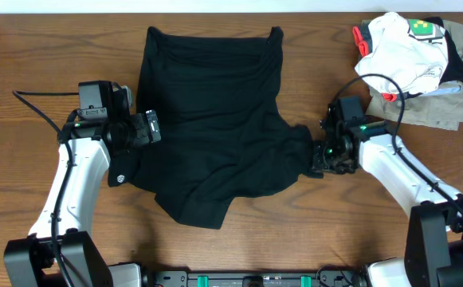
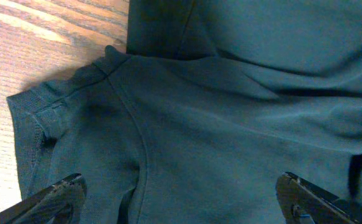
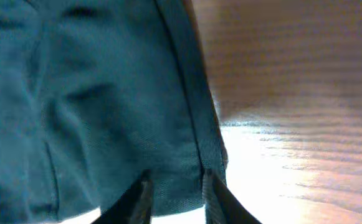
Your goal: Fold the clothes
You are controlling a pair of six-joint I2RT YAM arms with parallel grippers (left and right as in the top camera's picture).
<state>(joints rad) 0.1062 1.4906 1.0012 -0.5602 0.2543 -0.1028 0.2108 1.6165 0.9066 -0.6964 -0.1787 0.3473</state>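
Observation:
A black T-shirt (image 1: 211, 119) lies spread on the wooden table, crumpled at its lower part. My left gripper (image 1: 145, 127) is open at the shirt's left edge, over the left sleeve (image 2: 50, 124); its fingertips (image 2: 181, 196) sit wide apart above the dark cloth. My right gripper (image 1: 320, 155) is closing on the shirt's right sleeve hem (image 3: 181, 180), with the cloth between its two fingers (image 3: 176, 190) just above the table.
A pile of other clothes (image 1: 410, 60), white, red and khaki, lies at the back right corner. Bare wooden table (image 1: 48, 56) shows to the left, right and front of the shirt. Cables run from both arms.

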